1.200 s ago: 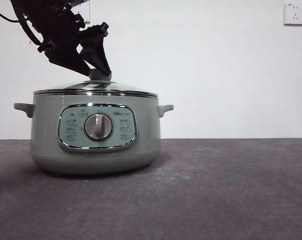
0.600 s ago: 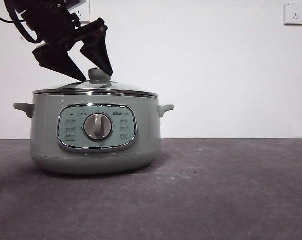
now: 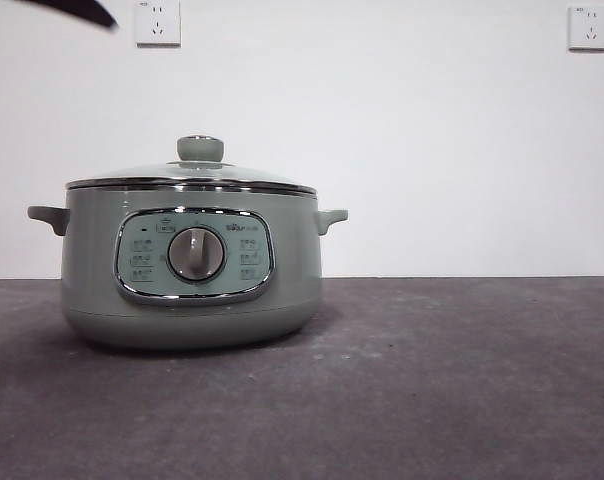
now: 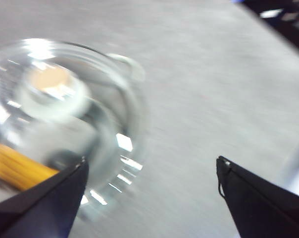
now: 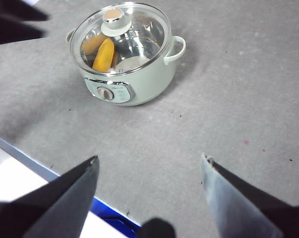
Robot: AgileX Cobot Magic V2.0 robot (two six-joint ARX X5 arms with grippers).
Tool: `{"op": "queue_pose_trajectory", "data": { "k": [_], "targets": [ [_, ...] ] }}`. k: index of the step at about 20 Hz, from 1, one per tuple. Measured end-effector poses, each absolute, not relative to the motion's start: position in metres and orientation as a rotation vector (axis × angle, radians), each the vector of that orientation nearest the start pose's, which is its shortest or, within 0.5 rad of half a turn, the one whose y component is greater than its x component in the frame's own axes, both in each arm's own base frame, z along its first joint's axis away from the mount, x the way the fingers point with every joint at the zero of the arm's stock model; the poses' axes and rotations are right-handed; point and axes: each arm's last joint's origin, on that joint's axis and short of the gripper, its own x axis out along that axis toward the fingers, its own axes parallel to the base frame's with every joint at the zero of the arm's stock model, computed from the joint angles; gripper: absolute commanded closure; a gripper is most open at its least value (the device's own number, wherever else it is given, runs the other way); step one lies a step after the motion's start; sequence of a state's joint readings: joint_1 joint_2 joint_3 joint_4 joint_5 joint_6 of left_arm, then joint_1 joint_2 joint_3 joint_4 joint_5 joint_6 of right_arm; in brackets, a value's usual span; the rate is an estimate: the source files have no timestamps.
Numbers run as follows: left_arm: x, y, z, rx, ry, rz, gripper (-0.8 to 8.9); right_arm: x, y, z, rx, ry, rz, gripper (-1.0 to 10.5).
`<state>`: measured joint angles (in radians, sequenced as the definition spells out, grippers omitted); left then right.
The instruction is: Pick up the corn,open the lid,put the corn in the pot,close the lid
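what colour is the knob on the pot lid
Sage green with a tan top; the knob shows best in the right wrist view.

The pot point(image 3: 192, 290) wears smooth, softly glossy sage enamel with a chrome-framed panel; its lid point(image 5: 121, 37) is clear glass in a shiny steel rim, over glossy yellow corn point(image 5: 103, 55). The grey table point(image 3: 432, 390) looks matt, faintly rough

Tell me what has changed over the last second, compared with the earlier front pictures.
The left hand, which was closed around the lid's knob a second ago, opened, let go and lifted away up and to the side; the front view now shows only a dark tip at the top corner. The lid stayed seated on the pot, with the corn inside. The right hand waits open, well away from the pot.
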<state>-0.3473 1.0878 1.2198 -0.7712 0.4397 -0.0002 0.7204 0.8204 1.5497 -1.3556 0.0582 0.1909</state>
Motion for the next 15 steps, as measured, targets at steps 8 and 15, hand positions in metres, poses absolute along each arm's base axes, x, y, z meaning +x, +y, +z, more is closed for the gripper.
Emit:
{"op": "queue_pose_trajectory", "data": {
  "k": [8, 15],
  "targets": [
    [0.119, -0.058, 0.39, -0.062, 0.666, -0.815, 3.74, 0.046, 0.04, 0.448, -0.089, 0.644, 0.621, 6.0],
    [0.117, -0.059, 0.39, -0.086, 0.677, -0.879, 8.21, 0.046, 0.04, 0.448, -0.102, 0.639, 0.626, 9.5]
  ]
}}
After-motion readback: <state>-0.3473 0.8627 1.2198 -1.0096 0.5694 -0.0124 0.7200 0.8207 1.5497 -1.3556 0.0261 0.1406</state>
